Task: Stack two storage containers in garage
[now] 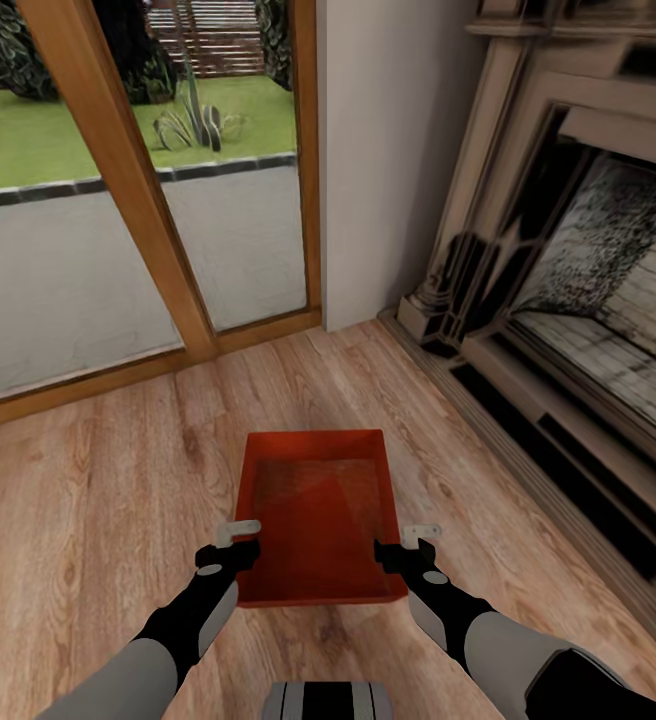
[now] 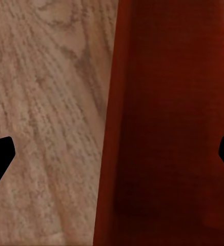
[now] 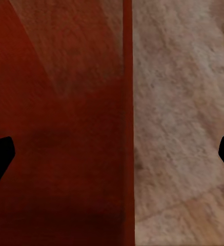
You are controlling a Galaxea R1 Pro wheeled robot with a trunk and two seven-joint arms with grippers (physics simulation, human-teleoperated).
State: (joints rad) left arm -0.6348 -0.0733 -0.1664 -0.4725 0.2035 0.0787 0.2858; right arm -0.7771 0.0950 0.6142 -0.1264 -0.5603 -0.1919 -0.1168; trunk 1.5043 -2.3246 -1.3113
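Container [image 1: 320,515], living room: left gripper [image 1: 238,535] and right gripper [image 1: 411,538] spread wide astride walls, ungrasped; garage stacking outstanding.

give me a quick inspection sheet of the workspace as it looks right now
surface: light wood-plank floor, bare around the bin.
job's things: one orange-red rectangular storage container, open-topped and empty, in front of the robot; a second is not seen.
clutter: nothing seen.
grippers: left gripper open, straddling the container's left wall; right gripper open, straddling its right wall. In both wrist views the wall runs between the spread fingers.
cables: nothing seen.
surroundings: wood-framed glass door ahead with lawn beyond, pale wall, fireplace to the right.
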